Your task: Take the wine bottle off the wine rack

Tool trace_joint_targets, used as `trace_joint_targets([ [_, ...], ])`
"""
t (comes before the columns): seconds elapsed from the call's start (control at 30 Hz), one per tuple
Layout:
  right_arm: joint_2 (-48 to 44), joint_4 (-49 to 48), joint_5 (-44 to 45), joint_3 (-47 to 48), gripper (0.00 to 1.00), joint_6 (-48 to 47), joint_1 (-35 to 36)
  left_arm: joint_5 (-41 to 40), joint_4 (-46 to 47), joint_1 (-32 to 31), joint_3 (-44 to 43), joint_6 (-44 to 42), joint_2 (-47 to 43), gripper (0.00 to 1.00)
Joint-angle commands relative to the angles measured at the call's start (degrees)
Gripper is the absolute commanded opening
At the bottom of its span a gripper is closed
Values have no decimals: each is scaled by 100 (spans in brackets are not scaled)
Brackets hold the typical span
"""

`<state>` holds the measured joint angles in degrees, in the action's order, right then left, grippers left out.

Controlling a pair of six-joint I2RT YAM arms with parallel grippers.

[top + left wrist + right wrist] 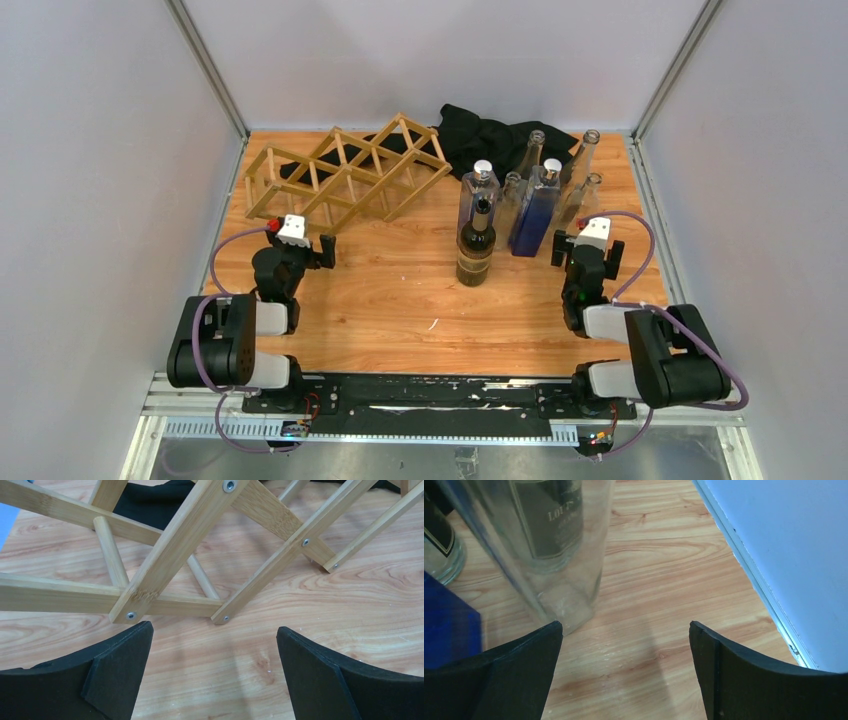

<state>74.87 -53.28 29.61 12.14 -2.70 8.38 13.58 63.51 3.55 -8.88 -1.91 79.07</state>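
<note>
Just ahead of the left fingers point(110, 680) (wide apart), the wine rack point(170, 555).

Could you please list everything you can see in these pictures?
wine rack: one, light wood, far left of the table, no bottle seen in it
black cloth: one, black, far edge, behind and right of the rack
dark wine bottle: one, dark glass, upright, centre right
blue bottle: one, blue, silver cap, right of the dark one
clear bottles: about five, colourless, clustered far right
table: one, orange-brown wood
left claw: one, black, open, before the rack
right claw: one, black, open, beside the clear bottles
</note>
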Motion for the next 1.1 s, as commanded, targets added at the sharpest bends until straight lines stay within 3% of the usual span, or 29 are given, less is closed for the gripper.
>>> trace_joint_targets([
  [0.0, 171, -592, -562, -180, 100, -275, -10, -98, 121, -29, -114, -52, -4, 100],
  [0.07, 476, -980, -484, -198, 100, -369, -16, -105, 315, -25, -73, -31, 54, 100],
  [1.07, 547, -693, -462, -5, 100, -302, -43, -118, 42, -130, -158, -197, 4, 100],
])
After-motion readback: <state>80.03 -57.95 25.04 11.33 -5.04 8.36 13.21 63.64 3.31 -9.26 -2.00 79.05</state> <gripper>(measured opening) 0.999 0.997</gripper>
